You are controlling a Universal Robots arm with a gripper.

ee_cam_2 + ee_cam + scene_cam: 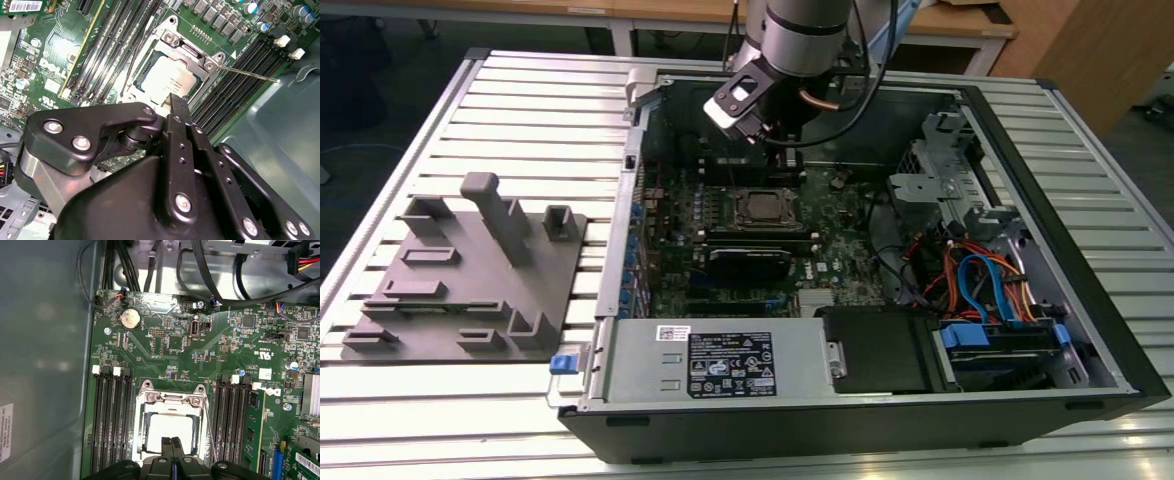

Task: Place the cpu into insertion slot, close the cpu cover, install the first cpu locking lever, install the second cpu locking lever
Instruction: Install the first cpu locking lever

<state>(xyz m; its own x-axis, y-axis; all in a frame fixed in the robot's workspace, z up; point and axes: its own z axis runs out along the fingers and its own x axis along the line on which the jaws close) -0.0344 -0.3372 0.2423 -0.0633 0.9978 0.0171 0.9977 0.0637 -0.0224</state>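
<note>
The cpu (170,430) lies flat in its socket on the green motherboard, its pale metal top showing through the window of the cpu cover (169,400). The cover frame (192,52) lies down over the chip (165,77). One thin wire lever (250,74) sticks out sideways over the memory slots; it runs beside the socket in the first wrist view (210,432). A second thin lever (134,57) slants along the other side. My gripper (177,102) hovers just above the chip, black fingers pressed together with nothing between them (172,444). In the exterior view the socket (765,207) sits below the arm's gripper (761,135).
Black memory slots (110,415) flank the socket on both sides. The grey case wall (45,365) stands close by. Black cables (220,285) hang beyond the board. In the exterior view, a grey fixture plate (467,270) lies left of the open case; a power supply (720,365) is in front.
</note>
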